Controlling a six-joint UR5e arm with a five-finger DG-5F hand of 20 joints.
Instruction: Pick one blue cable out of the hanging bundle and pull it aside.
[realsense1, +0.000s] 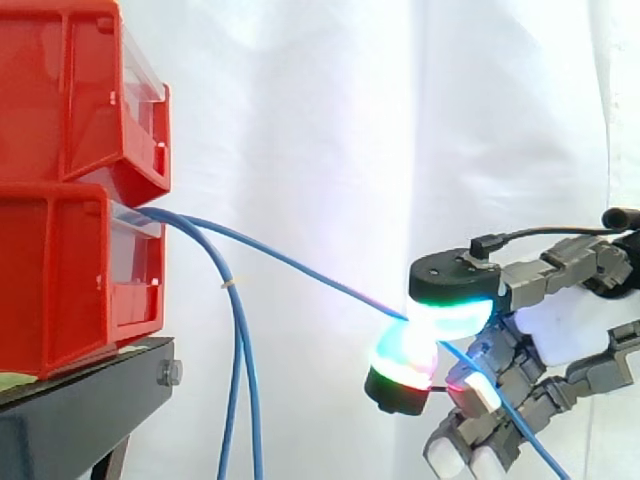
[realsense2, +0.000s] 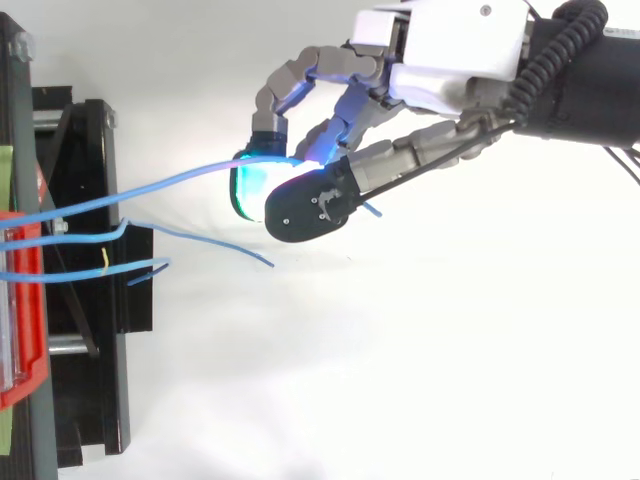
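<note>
Fingers (realsense1: 452, 300) of the hand (realsense1: 572, 322) curl round 1 blue cable (realsense1: 300, 264), pinching it between glowing pads, cyan-green above and red-green below. That cable runs nearly straight from the lower red bin (realsense1: 70, 280) to the pinch, well apart from the bundle (realsense1: 243, 390) hanging beside the black stand (realsense1: 70, 425), and its free end trails below the hand
</note>
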